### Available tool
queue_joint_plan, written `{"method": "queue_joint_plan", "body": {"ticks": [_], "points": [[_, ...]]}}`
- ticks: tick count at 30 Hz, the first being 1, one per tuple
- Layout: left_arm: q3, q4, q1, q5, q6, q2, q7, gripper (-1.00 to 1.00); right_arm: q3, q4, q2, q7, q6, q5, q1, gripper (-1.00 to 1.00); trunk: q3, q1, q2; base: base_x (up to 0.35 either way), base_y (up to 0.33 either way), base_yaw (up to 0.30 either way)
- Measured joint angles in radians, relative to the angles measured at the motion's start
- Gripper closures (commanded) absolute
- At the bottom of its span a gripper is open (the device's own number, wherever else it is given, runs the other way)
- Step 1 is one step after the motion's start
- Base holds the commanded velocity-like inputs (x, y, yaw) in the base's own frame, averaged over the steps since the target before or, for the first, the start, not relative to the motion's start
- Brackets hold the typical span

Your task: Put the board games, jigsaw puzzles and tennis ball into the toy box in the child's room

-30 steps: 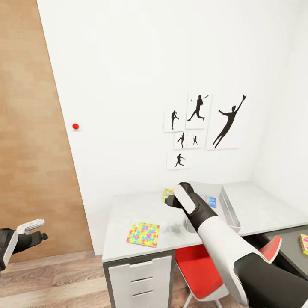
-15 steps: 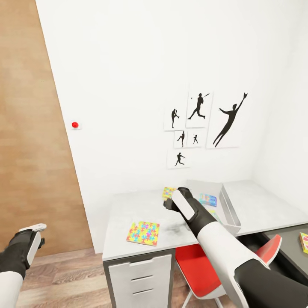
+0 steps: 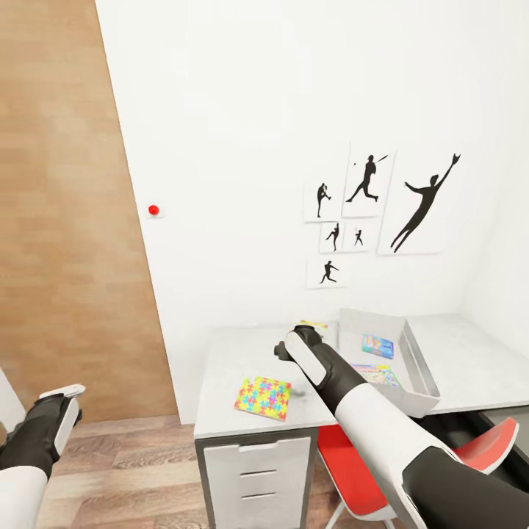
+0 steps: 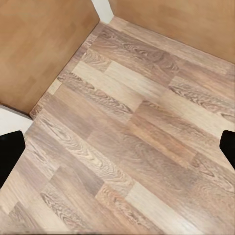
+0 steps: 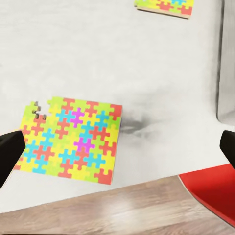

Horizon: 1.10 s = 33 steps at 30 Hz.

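Worktop point(image 3: 242, 367): pale, smooth; carries all items below. Directly under the right pincer point(image 5: 117, 147).

Toy bin point(image 3: 420, 382): grey, sloped walls, just beside the right pincer on its far side from the door. Already holds two printed game boxes point(image 3: 377, 345).

Puzzle mat point(image 5: 71, 139): beneath the right pincer, lying flat near the worktop's front edge. Judged thin, light, semi-stiff; one corner piece missing, so pieces may separate. Flat lie gives no side to pinch; recommend sliding it over the edge, then gripping the rim.

Second puzzle mat point(image 5: 164, 6): beyond the pincer, next to the bin.

Obstruction: red chair point(image 5: 210, 188) below the worktop edge.

Right pincer: spread wide, empty. Left pincer point(image 4: 117, 147): wide, empty, above wood floor point(image 4: 127, 147).
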<state>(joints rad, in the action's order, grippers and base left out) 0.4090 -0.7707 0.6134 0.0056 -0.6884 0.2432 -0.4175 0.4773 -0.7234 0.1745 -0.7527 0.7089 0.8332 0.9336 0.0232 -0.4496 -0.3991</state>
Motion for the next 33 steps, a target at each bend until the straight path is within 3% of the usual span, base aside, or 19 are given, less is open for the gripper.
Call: {"method": "queue_joint_plan", "body": {"ticks": [11, 22, 33], "points": [[-0.001, 0.000, 0.000, 0.000, 0.001, 0.000, 0.000, -1.00, 0.002, -0.001, 0.000, 0.000, 0.001, 0.000, -0.001, -1.00, -0.005, 0.000, 0.000, 0.034, -0.032, 0.082], [0.005, 0.000, 0.000, 0.000, 0.003, 0.004, 0.004, -1.00, 0.001, -0.001, 0.000, 0.001, 0.000, 0.000, -0.002, -1.00, -0.016, 0.001, 0.000, 0.155, 0.178, 0.002], [0.001, 0.000, 0.000, -0.001, 0.041, 0.000, -0.004, -1.00, 0.002, 0.002, 0.000, 0.000, 0.002, 0.000, -0.002, -1.00, -0.033, 0.000, 0.001, 0.079, 0.013, 0.000]]}}
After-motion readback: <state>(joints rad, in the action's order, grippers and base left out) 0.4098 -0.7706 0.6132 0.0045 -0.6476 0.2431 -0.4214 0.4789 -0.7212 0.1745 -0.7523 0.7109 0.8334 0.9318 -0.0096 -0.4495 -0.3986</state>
